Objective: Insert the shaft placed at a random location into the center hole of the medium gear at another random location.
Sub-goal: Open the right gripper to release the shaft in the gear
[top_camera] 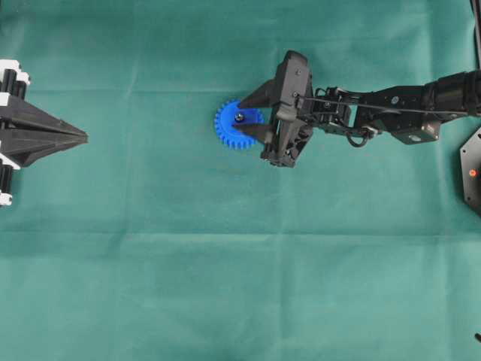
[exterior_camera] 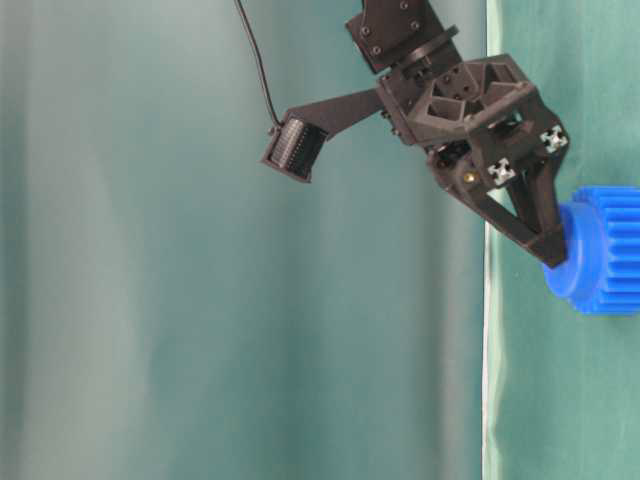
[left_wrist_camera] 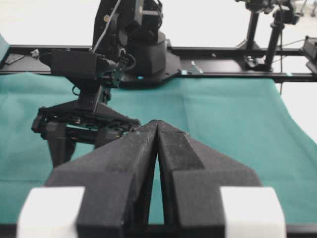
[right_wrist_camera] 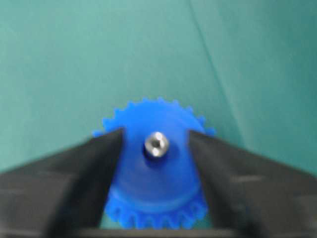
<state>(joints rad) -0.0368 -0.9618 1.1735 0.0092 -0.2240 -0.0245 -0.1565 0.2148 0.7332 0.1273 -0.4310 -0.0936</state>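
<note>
— Room around the medium gear (top_camera: 236, 125)?
— Green cloth (top_camera: 225, 263) lies bare on every side; left gripper (top_camera: 83, 137) sits closed, well apart at the edge.
— Right gripper (top_camera: 242, 117)?
— Jaws spread, fingers either side of the raised hub, gripping nothing.
— Shaft (right_wrist_camera: 156, 145)?
— Silvery pin, upright in the center hole.

A teal-green cloth (top_camera: 225, 263) covers the whole work surface, with faint fold creases running across it in the overhead view. At the right edge of that view sits a dark angular device (top_camera: 471, 171) showing a small red light. From the left wrist view, a black metal frame rail (left_wrist_camera: 237, 49) runs along the cloth's far edge, and black stands (left_wrist_camera: 252, 29) rise behind it at the upper right.
</note>
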